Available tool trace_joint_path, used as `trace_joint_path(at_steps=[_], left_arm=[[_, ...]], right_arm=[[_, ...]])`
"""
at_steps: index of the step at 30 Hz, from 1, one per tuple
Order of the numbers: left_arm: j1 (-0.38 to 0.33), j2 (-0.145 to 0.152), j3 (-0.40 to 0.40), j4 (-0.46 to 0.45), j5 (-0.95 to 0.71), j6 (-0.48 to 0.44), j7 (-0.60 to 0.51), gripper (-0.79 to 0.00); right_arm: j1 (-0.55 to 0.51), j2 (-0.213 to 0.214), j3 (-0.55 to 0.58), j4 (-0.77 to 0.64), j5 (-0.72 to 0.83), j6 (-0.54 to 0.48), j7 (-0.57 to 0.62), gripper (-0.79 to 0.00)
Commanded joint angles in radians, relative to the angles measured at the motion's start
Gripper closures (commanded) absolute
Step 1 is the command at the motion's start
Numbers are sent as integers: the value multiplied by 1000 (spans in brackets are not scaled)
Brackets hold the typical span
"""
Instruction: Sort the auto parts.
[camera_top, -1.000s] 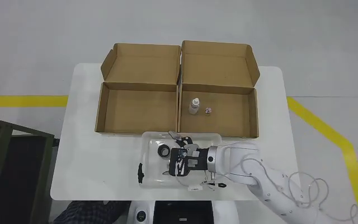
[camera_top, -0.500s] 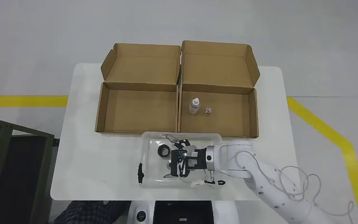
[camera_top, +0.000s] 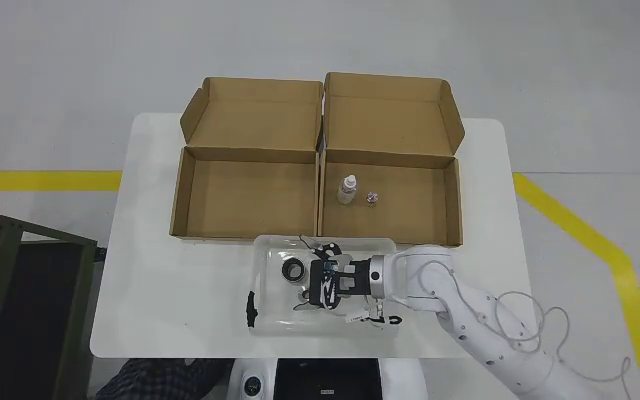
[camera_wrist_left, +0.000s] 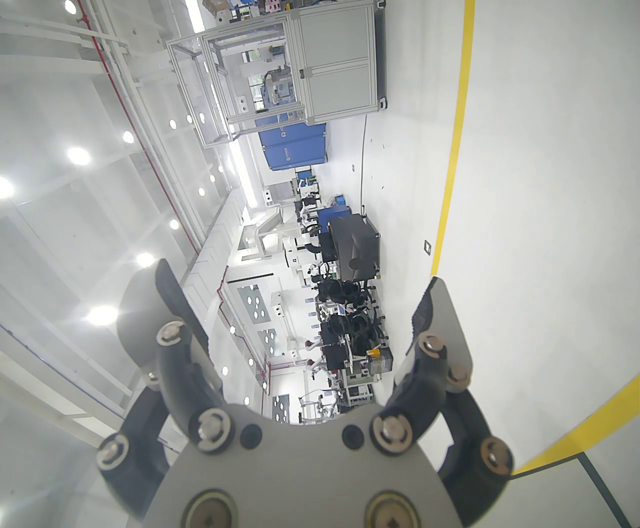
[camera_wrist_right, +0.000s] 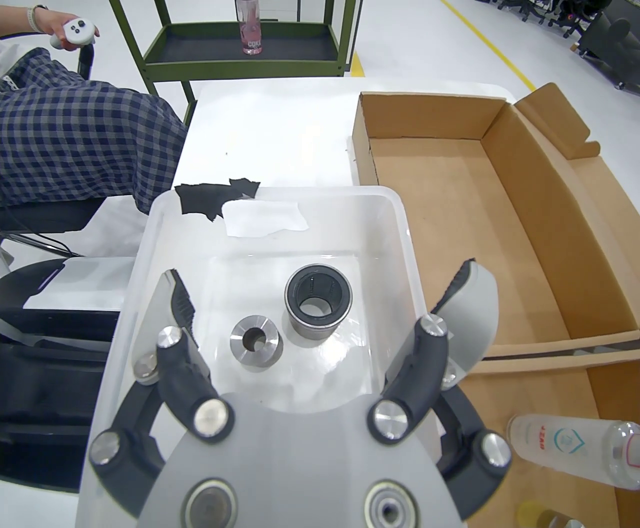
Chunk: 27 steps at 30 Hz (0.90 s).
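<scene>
Right gripper (camera_wrist_right: 322, 277) is hovering spread wide over the clear bin (camera_wrist_right: 400, 235), probably risking knocking the steel collar (camera_wrist_right: 254, 342) while going for the black bearing (camera_wrist_right: 318, 300)

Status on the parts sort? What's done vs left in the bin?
Done: a small bottle and a small round part lie in the right box. In hand: nothing; the right gripper hangs open over the clear bin. Left: at least a black bearing and a silver bushing on the bin floor. Roughly halfway, at a guess.
</scene>
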Motion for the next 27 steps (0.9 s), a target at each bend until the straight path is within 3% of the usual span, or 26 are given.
trace_joint_path(at_steps=[1,14,27], left_arm=[[0,0,0,0,0,0,0,-785],[0,0,0,0,0,0,0,-785],[0,0,0,0,0,0,0,-785]], right_arm=[[0,0,0,0,0,0,0,-785],[-3,-3,-11,21,15,-11,13,-785],[82,-32,-63,84,81,-57,99,-785]])
